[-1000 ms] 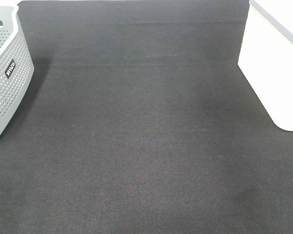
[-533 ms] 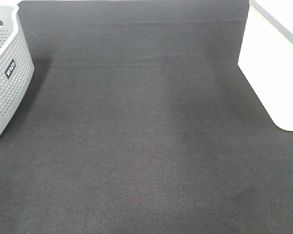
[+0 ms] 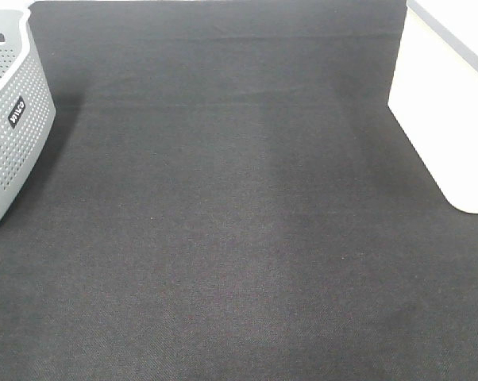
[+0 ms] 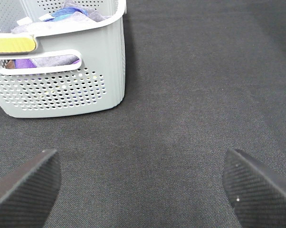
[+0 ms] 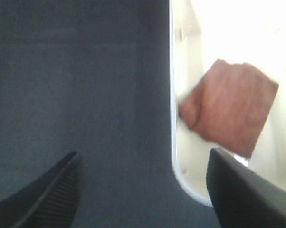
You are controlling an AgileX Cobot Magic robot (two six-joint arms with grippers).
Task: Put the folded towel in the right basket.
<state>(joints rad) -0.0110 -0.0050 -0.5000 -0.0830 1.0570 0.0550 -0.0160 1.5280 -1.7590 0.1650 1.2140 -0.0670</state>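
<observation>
Already the folded towel (image 5: 231, 107), reddish-brown, lay inside the white right basket (image 3: 449, 119) at the table's (image 3: 239, 222) 3 o'clock edge. Right tool (image 5: 143, 190) hung spread wide, holding nothing, straddling the basket rim. Left tool (image 4: 143, 185) was also wide open and empty, near the grey perforated basket (image 4: 62, 80) at 9 o'clock, cloths inside.

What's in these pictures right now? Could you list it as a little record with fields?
Surface: dark mat
Left basket: grey, holed, with purple and blue cloth inside
Right basket: white
Towel: brown, folded, lying inside the white basket
Left gripper: open, empty
Right gripper: open, empty, by the white basket's rim
</observation>
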